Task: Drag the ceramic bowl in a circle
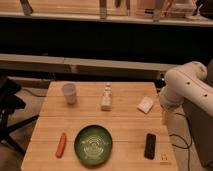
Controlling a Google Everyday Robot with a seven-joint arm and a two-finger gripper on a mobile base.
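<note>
1. Claw. My claw is in sight. It is carried at the end of my arm (185, 85), which stands off the right edge of the bench (125, 125). Its jaws are set wide and hold nothing, since every item lies free on the boards. I judge this a ready setting, wide enough to straddle a rim.

2. Near row. The ceramic bowl (93, 144) rests upright at the near edge of the bench, well to the left of the claw's station. Nothing touches it, so the drag is not yet begun.
- An orange carrot-like item (61, 145) lies just beside the bowl, on the side away from the claw.
- A flat black device (150, 146) lies between the bowl and the claw's side, apart from the bowl.
- By my estimate these two neighbours limit the circle sideways, so the path should stay tight.

3. Far row. A white cup (69, 93), a small pale bottle-shaped item (106, 97) and a white packet (146, 104) stand across the back. The packet is the closest to the claw's side. Bare boards separate this row from the bowl, which leaves room for the far arc.

4. Handling. The bowl is wide and shallow. I expect it to slide rather than tip if it is gripped or pressed low at the rim.
</note>
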